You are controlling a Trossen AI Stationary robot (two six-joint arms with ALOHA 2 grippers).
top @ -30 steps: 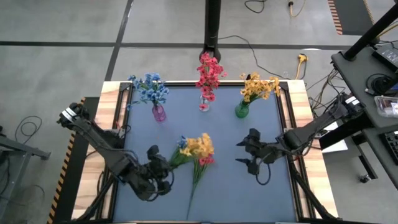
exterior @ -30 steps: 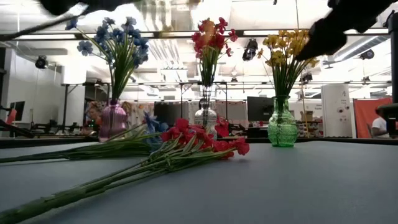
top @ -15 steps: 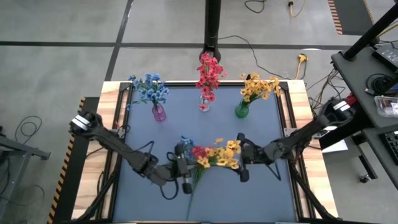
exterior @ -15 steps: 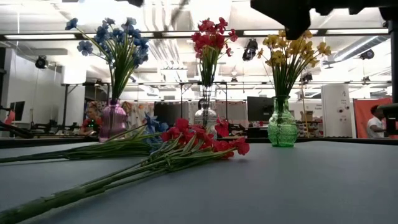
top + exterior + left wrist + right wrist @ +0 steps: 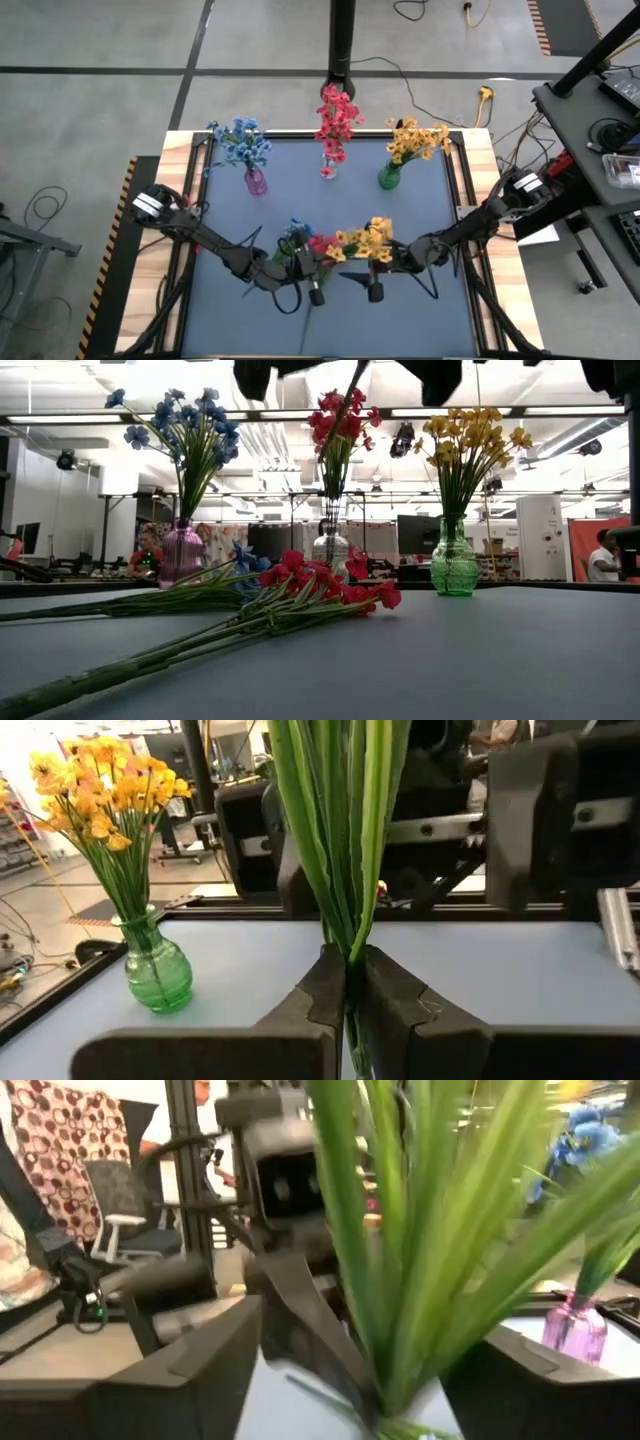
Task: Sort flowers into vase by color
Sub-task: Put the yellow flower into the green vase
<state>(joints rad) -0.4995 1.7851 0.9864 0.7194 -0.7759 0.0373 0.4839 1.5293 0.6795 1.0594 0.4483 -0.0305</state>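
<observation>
So both arms meet over the front middle of the table [image 5: 440, 230]. The left tool [image 5: 312, 283] is clamped shut on the green stems of a yellow flower sprig [image 5: 365, 240]; the left wrist view shows the stems [image 5: 345, 840] pinched tight between its two dark fingers [image 5: 395, 1000]. The sprig is lifted off the table, blossoms pointing toward the right arm.

The right tool [image 5: 372, 283] sits right next to it, its fingers [image 5: 200, 1370] spread wide on either side of the same bundle of stems, not clamped on anything that can be seen. From that wrist view the stems fill the gap between them, with the left tool just behind.

Two more loose sprigs lie on the table beneath the arms: a red one [image 5: 330, 585] and a blue one [image 5: 245, 560], stems trailing toward the front left in the low view.

Along the back edge there are three vases, each already holding flowers. The pink vase [image 5: 256, 182] on the left has blue blossoms [image 5: 240, 140], the clear vase [image 5: 328, 168] in the middle has red ones [image 5: 337, 112], and the green vase [image 5: 389, 177] on the right has yellow ones [image 5: 415, 138]. They stand well apart from each other, all upright.

A person [image 5: 603, 555] shows in the room far behind the table.
</observation>
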